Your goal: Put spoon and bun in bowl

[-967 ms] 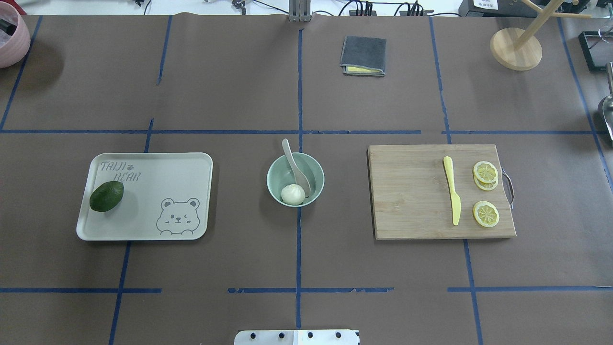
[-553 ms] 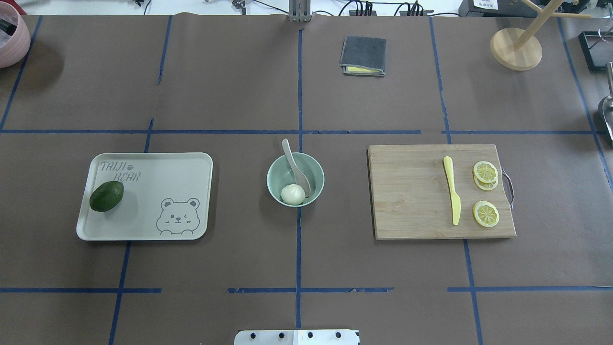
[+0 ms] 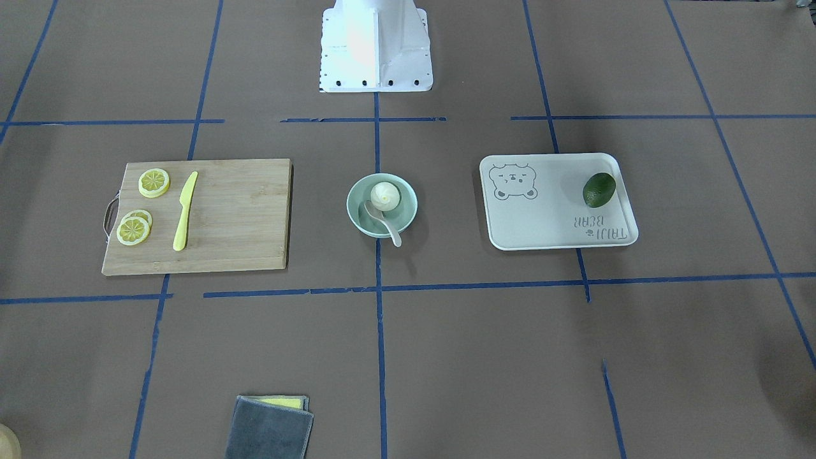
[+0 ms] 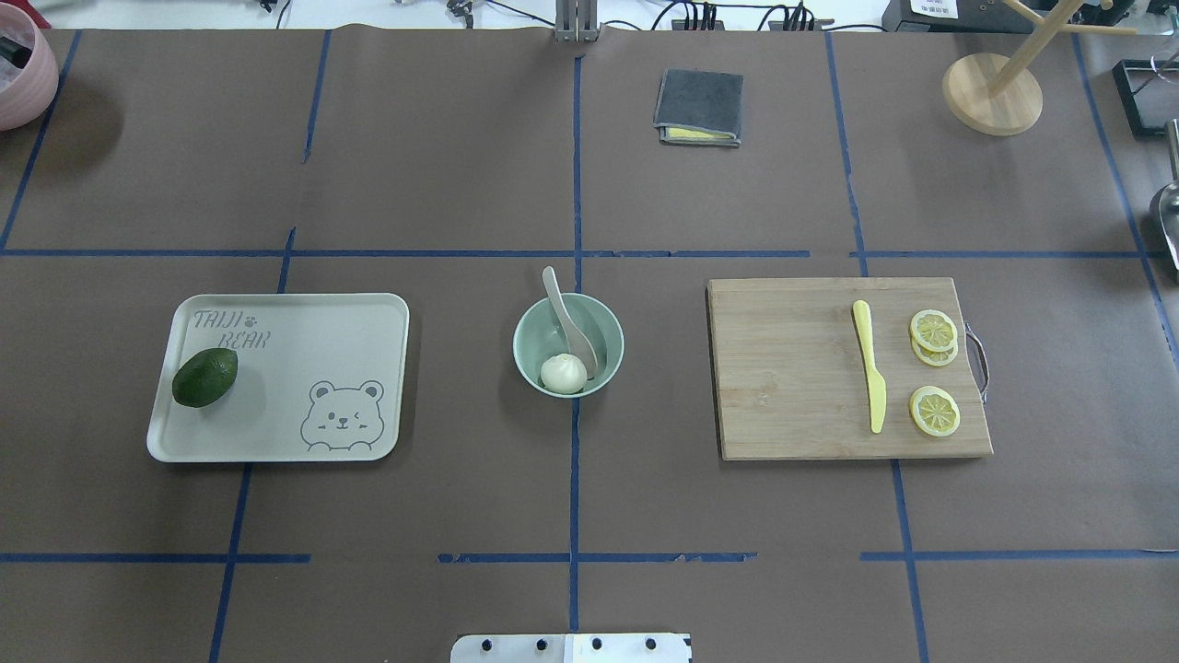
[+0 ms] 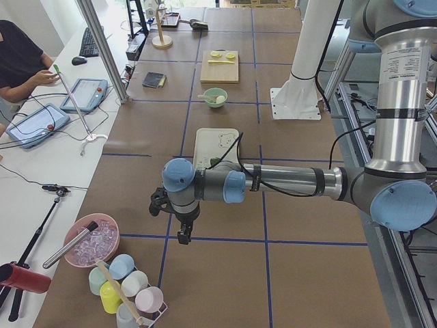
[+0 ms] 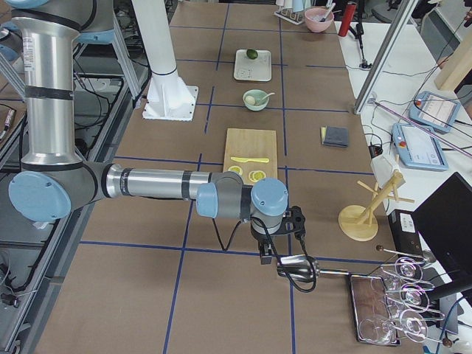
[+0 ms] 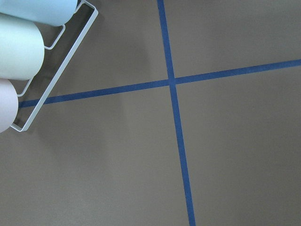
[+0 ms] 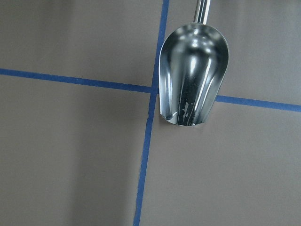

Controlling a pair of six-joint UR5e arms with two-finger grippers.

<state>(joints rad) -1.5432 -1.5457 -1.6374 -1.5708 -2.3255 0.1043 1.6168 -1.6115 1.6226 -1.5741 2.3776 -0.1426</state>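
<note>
The mint-green bowl [image 4: 602, 329] stands at the table's middle and also shows in the front view [image 3: 408, 214]. The white bun [image 4: 563, 373] lies inside it. The cream spoon [image 4: 563, 312] rests in the bowl, scoop down beside the bun, with its handle over the far rim. Neither gripper shows in the overhead or front view. My left gripper [image 5: 181, 236] hangs over bare table far to the left, and my right gripper [image 6: 265, 255] far to the right. I cannot tell whether either is open or shut.
A cream bear tray [image 4: 304, 368] with an avocado [image 4: 204, 377] lies left of the bowl. A cutting board [image 4: 792, 368] with a yellow knife [image 4: 869, 378] and lemon slices [image 4: 934, 410] lies right. A cup rack [image 7: 21, 52] and a metal scoop [image 8: 193, 77] lie under the wrists.
</note>
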